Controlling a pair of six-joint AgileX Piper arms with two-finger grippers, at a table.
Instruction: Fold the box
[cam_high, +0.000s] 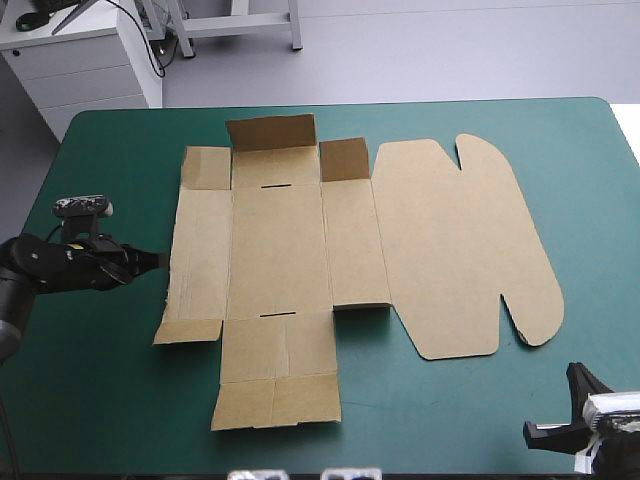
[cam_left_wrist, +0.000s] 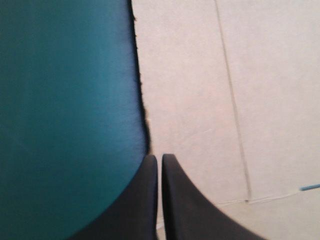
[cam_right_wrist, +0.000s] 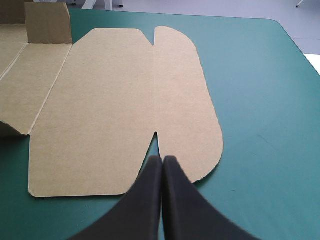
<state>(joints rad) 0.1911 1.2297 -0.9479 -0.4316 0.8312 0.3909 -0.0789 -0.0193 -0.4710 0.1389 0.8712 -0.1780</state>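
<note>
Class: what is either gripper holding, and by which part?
Nothing, as far as shows. The right gripper is shut, short of the box. The left gripper, all but shut, sits at the box's left edge, no board between its fingers.

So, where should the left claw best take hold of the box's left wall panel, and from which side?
Probably the left wall panel at the middle of its free outer edge, coming low from the left side of the table. The panel lies flat and its crease runs parallel, so lifting that edge should hinge it up. The left claw is at this spot.
</note>
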